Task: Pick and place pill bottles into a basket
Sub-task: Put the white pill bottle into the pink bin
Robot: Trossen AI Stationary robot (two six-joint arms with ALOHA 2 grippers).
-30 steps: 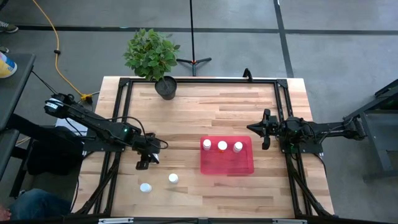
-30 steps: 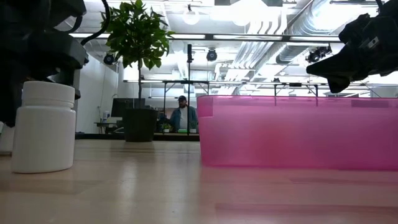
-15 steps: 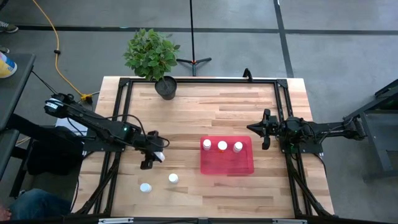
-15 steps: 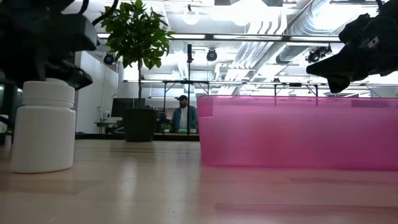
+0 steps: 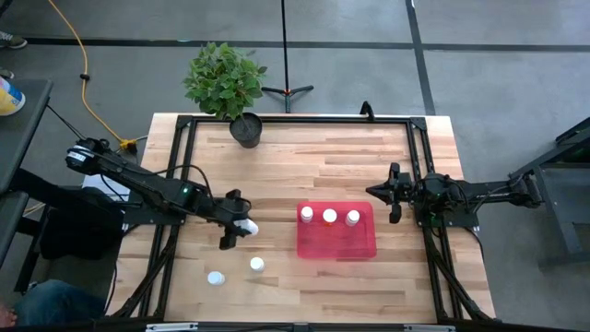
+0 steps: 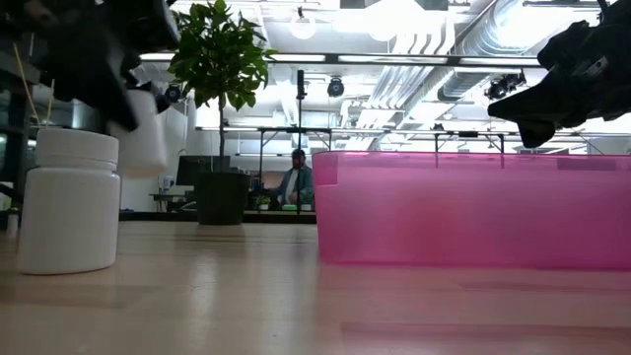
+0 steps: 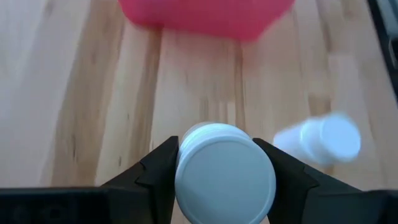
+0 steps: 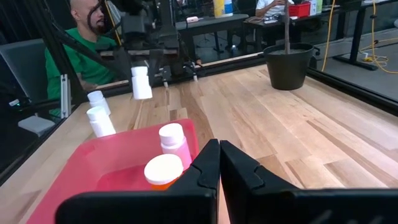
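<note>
My left gripper (image 5: 240, 229) is shut on a white pill bottle (image 6: 146, 133) and holds it above the table, left of the red tray (image 5: 337, 242). The held bottle also shows in the right wrist view (image 8: 141, 83). Three white-capped bottles (image 5: 329, 216) stand in the tray along its far side. Two more bottles (image 5: 256, 265) (image 5: 216, 278) stand on the table near the front edge. My right gripper (image 5: 395, 194) is shut and empty, hovering right of the tray. My left gripper pinches the bottle between its two fingers (image 7: 160, 171), one on each side of the bottle's top by the cap (image 7: 185, 167). The fingers come from above, pointing down. The bottle hangs below them clearly tilted, cap up, clear of the table.
A dark plant pot (image 5: 246, 129) with a green plant stands at the far left of the table. A black frame (image 5: 295, 118) runs along the table's edges. A person in green (image 8: 93, 37) sits beyond the table's left side.
My left gripper has risen and gone toward the table's right edge, nearer the red tray, carrying the pill bottle, which is now lifted clear of the table. The other bottles and my right arm have stayed where they were.
</note>
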